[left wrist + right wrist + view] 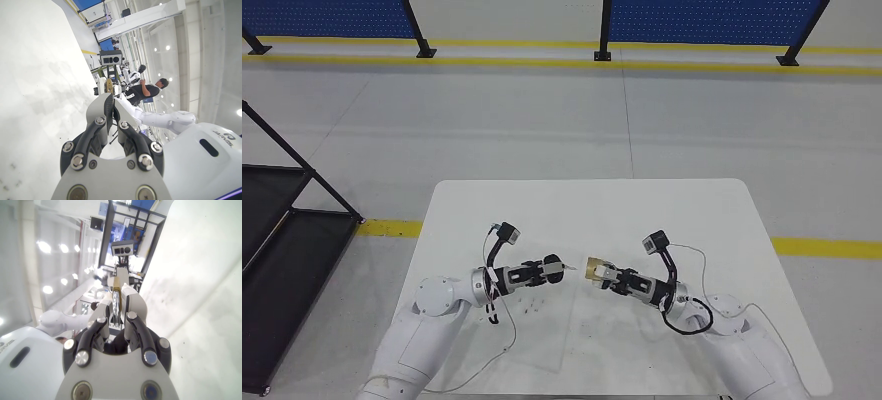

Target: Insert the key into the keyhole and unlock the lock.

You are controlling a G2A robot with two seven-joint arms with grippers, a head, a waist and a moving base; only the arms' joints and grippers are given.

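The left fingers (96, 110) are pressed together, their textured black rubber pads (108, 108) meeting face to face. From above, a thin pale tip, the key (567, 270), sticks out past them, too small to show its teeth. The right fingers (135, 302), smooth white shells with dark inner faces, pinch the lock (116, 286) by its flat sides. It is a brass block with a rounded, mirror-bright steel shackle (115, 308) that runs back between the fingers toward the wrist.

Key and lock are held in the air above the near half of the worktop (592, 205). They point at each other, near but apart, with the lock's brass end turned to the key.

Behind each pair of fingers stand curved black bars (85, 136) fixed with shiny bolts. Each wrist carries a small boxy camera (504, 232) on a black stalk, and thin cables (697, 255) loop off the right one.

Near the left fingers, a scatter of small dark specks (532, 303) marks the matte white worktop, a rectangle with rounded corners. On the pale glossy floor (542, 120) to the robot's left stands a black metal rack (282, 240). Yellow lines (822, 246) cross the floor beside and beyond the worktop. Blue mesh screens (322, 15) on black feet stand at the far side.
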